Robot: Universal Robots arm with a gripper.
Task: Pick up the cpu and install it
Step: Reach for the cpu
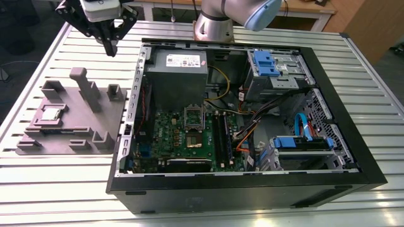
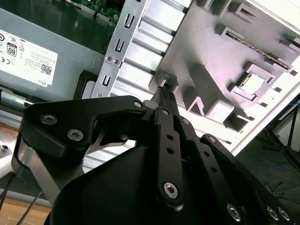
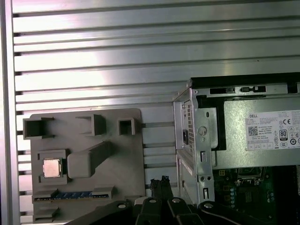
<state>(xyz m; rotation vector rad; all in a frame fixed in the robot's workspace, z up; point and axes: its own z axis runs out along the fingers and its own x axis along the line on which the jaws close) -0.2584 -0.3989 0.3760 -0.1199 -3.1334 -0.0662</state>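
Your exterior view looks steeply down on the computer case (image 1: 252, 189) and grey tray (image 1: 113, 111); both wrist views, closer in, share that tray.

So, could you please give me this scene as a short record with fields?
CPU: small square silver-grey chip, lying in the grey plastic fixture, not picked up
Case: open black computer case, green motherboard exposed
Tool: black fingered tool, shut, empty, above the slatted metal table between fixture and case
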